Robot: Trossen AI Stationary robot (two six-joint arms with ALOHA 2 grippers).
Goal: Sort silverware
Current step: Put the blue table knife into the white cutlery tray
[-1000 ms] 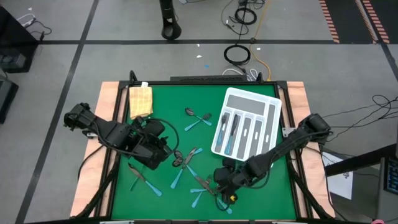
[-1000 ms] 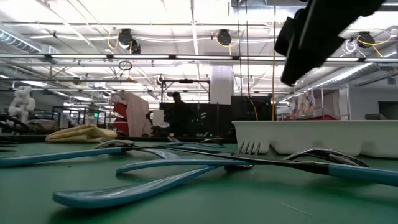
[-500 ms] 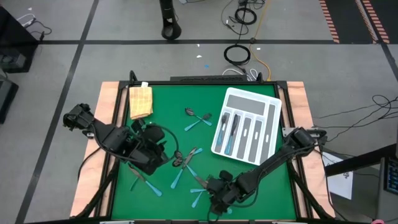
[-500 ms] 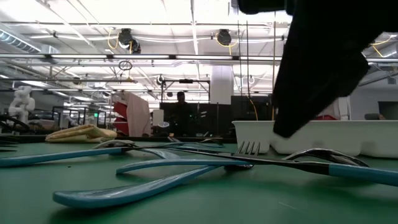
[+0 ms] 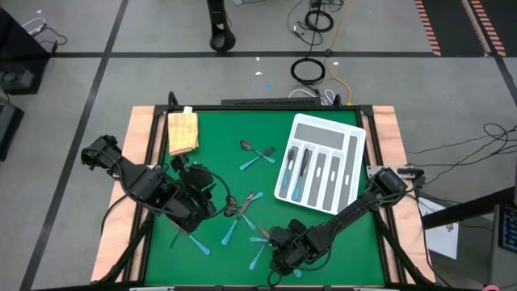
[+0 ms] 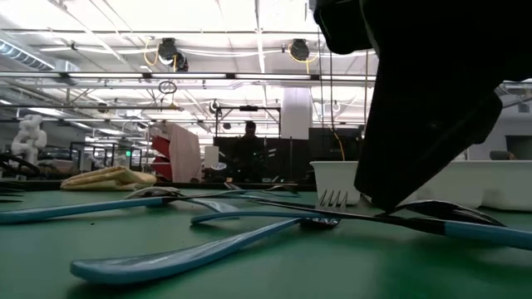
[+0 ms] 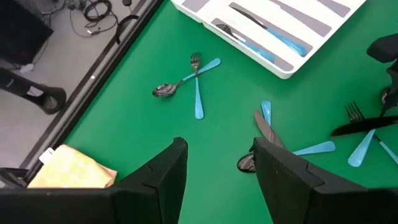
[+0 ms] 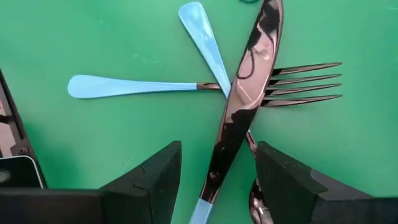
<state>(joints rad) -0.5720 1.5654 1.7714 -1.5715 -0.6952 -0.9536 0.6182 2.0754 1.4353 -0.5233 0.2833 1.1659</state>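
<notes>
Green table mat (image 5: 210, 153) is filling the work area, with a white divided tray (image 5: 321, 166) sitting at its far right part, holding a few blue-handled pieces in its slots. A folded tan cloth is lying at the far left corner of the mat. The left arm is reaching in from the left side, its left gripper (image 5: 196, 196) hovering over the mat's left half with fingers about half open and holding nothing; in the left wrist view those fingers (image 7: 171, 168) are framing bare green mat. The right arm is stretching in from the right edge down to the near middle, the right gripper (image 5: 287, 250) sitting low over a crossed cluster of silverware, fingers (image 8: 158, 171) about half open and gripping nothing, straddling a knife (image 8: 239, 109) that is lying across a fork (image 8: 205, 86) and another blue handle (image 8: 205, 43). In the low view the right arm is looming as a dark mass right above that pile, whether touching cannot be told. The rest of the silverware (image 5: 242, 212) is lying scattered on the mat: a spoon and fork crossed (image 5: 257, 155) near the tray's left side, a knife and two spoons at mat centre, and two pieces (image 5: 187, 234) near the left front edge.
</notes>
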